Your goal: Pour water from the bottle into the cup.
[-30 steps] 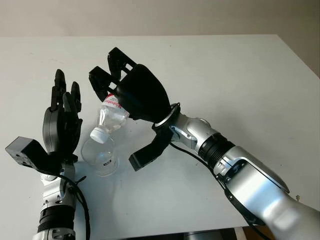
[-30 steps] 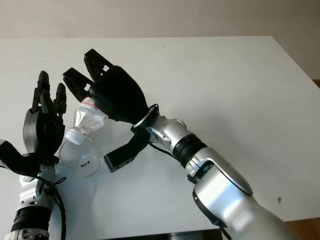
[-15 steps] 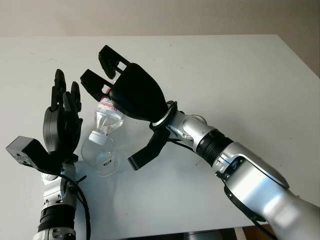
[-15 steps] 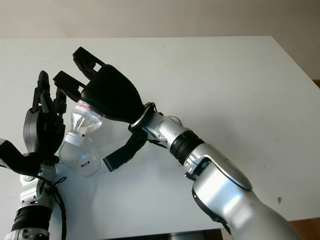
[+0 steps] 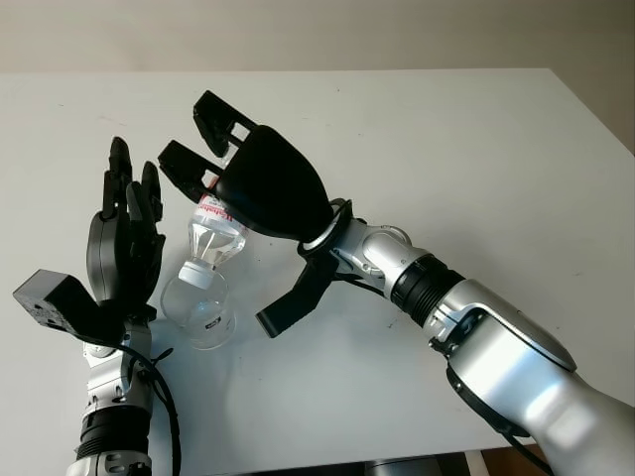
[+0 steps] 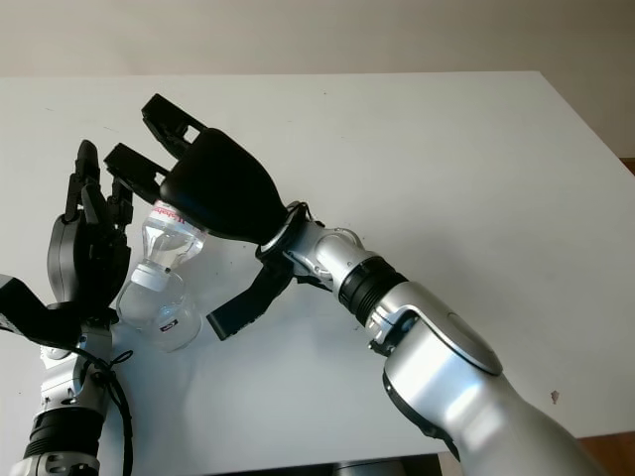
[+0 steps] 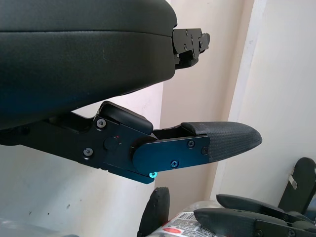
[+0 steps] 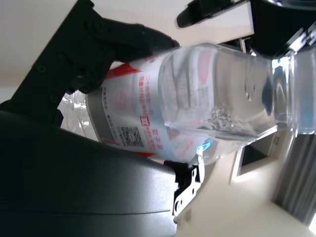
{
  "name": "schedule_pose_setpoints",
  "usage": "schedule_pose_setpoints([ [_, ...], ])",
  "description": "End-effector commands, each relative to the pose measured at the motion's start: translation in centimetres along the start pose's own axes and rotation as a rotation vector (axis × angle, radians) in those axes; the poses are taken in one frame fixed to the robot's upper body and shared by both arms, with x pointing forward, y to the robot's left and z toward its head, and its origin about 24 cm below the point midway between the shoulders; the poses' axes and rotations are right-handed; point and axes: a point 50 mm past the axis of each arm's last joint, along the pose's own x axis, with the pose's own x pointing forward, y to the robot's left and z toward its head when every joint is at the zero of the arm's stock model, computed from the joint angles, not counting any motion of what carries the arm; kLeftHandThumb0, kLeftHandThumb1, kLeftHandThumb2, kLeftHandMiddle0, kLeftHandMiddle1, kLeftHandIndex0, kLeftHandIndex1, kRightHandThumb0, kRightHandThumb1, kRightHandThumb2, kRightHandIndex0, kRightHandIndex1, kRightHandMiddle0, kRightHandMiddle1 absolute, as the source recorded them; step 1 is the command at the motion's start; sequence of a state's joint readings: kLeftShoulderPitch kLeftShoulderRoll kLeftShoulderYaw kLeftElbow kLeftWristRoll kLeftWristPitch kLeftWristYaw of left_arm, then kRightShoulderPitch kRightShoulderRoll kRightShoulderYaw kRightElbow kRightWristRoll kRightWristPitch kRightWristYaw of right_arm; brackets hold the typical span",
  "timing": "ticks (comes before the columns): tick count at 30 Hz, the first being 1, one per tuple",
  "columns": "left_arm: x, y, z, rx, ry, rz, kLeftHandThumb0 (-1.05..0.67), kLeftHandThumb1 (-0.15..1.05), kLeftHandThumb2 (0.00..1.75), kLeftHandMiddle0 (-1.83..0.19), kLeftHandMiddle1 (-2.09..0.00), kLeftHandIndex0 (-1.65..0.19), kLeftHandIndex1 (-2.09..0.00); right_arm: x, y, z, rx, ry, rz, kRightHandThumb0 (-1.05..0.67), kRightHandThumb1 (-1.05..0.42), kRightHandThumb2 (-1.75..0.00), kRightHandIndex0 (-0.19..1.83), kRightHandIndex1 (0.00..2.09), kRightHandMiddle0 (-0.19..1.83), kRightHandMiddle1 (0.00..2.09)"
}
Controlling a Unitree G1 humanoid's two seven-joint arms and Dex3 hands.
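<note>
The white table [image 5: 476, 139] carries the whole job at its near left corner, within reach of both arms. The right arm [image 5: 476, 327] crosses from the bottom right toward that corner, and its wrist is rolled so the black right hand [image 5: 253, 174] sits palm-down above the work; that roll is what tips the load mouth-down. The hand is wrapped around the body of the bottle [image 5: 213, 233], fingers over the red-and-white label near the base, which leaves the neck free and keeps the grip clear of the rim below. The bottle hangs steeply inverted, base up and back, its white screw cap, still on, right at the mouth of the cup [image 5: 198, 307], so whatever came out would land inside rather than on the table; I cannot make out a stream. The clear cup stands upright on the table just beside the left hand [image 5: 124, 248]. That hand stands upright to the cup's left, holding nothing, open, close enough to act as a guard or steadier should the light cup be nudged; whether it touches the cup I cannot tell. Judging by this, the pouring motion is under way, with the cap still on.
</note>
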State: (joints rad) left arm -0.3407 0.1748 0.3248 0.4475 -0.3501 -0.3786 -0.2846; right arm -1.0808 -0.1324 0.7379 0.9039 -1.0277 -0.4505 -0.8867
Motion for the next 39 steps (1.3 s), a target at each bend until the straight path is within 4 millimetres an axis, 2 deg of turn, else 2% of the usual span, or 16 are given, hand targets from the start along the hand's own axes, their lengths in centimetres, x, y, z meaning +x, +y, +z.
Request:
schedule_pose_setpoints([
  [1, -0.3, -0.1, -0.4, -0.005, 0.011, 0.001, -0.88, 1.05, 0.57, 0.04, 0.0, 0.1, 0.0, 0.3, -0.5, -0.4, 0.118, 0.081, -0.019, -0.2, -0.45, -1.14, 1.18, 2.09, 0.55, 2.09],
  [3, -0.3, 0.0, -0.4, -0.002, 0.012, 0.0, -0.88, 1.05, 0.57, 0.04, 0.0, 0.11, 0.0, 0.2, -0.8, -0.8, 0.23, 0.156, -0.014, -0.1, -0.36, -1.34, 1.18, 2.09, 0.53, 2.09],
  [5, -0.3, 0.0, -0.4, 0.002, 0.013, -0.001, -0.88, 1.05, 0.56, 0.04, 0.0, 0.1, 0.0, 0.1, -1.1, -1.5, 0.368, 0.244, 0.003, 0.05, -0.36, -1.56, 1.35, 2.09, 0.41, 2.09],
  [9, -0.3, 0.1, -0.3, -0.002, 0.014, 0.0, -0.89, 1.05, 0.56, 0.03, 0.0, 0.09, 0.0, -0.2, -2.0, -3.1, 0.554, 0.374, 0.02, 0.11, -0.46, -1.44, 1.69, 2.09, 0.29, 2.09],
  [11, -0.4, 0.1, -0.3, -0.002, 0.016, 0.001, -0.89, 1.05, 0.55, 0.03, 0.0, 0.09, 0.0, -0.6, -2.4, -3.9, 0.624, 0.426, 0.011, 0.08, -0.5, -1.31, 1.8, 2.09, 0.56, 2.09],
  [12, -0.4, 0.1, -0.3, -0.001, 0.016, 0.0, -0.89, 1.05, 0.55, 0.03, 0.0, 0.09, 0.0, -0.8, -2.7, -4.3, 0.672, 0.448, 0.003, 0.06, -0.53, -1.25, 1.82, 2.09, 0.75, 2.09],
  [13, -0.4, 0.1, -0.3, 0.0, 0.016, 0.002, -0.89, 1.05, 0.55, 0.03, 0.0, 0.09, 0.0, -1.1, -2.9, -4.7, 0.722, 0.465, -0.004, 0.04, -0.58, -1.16, 1.83, 2.09, 1.05, 2.09],
  [16, -0.4, 0.2, -0.3, -0.001, 0.014, 0.0, -0.89, 1.05, 0.55, 0.03, 0.0, 0.1, 0.0, -2.0, -3.5, -5.8, 0.837, 0.517, -0.019, 0.0, -0.67, -1.0, 1.83, 2.09, 1.58, 2.09],
  [20, -0.4, 0.1, -0.2, 0.006, 0.013, -0.006, -0.88, 1.05, 0.57, 0.03, 0.0, 0.1, 0.0, -3.5, -4.2, -7.1, 0.949, 0.588, -0.014, -0.05, -0.77, -0.81, 1.83, 2.09, 1.81, 2.09],
  [27, -0.6, 0.1, -0.3, 0.003, 0.021, -0.006, -0.87, 1.05, 0.57, 0.03, 0.0, 0.1, 0.0, -7.0, -5.2, -8.6, 1.115, 0.747, 0.021, -0.1, -0.82, -0.73, 1.72, 2.09, 1.81, 2.09],
  [35, -1.0, 0.2, -0.2, 0.006, 0.03, -0.002, -0.87, 1.05, 0.57, 0.02, 0.0, 0.09, 0.0, -10.3, -5.8, -8.5, 1.275, 0.887, 0.003, -0.14, -0.9, -0.61, 1.69, 2.09, 1.7, 2.09],
  [37, -1.0, 0.2, -0.2, 0.011, 0.033, -0.001, -0.88, 1.05, 0.57, 0.02, 0.0, 0.09, 0.0, -10.9, -5.8, -8.3, 1.3, 0.904, 0.002, -0.15, -0.92, -0.57, 1.58, 2.09, 1.58, 2.09],
  [39, -1.1, 0.2, -0.2, 0.012, 0.036, -0.002, -0.88, 1.05, 0.57, 0.02, 0.0, 0.09, 0.0, -11.4, -5.7, -8.1, 1.329, 0.923, 0.007, -0.17, -0.99, -0.42, 1.49, 2.09, 1.29, 2.09],
])
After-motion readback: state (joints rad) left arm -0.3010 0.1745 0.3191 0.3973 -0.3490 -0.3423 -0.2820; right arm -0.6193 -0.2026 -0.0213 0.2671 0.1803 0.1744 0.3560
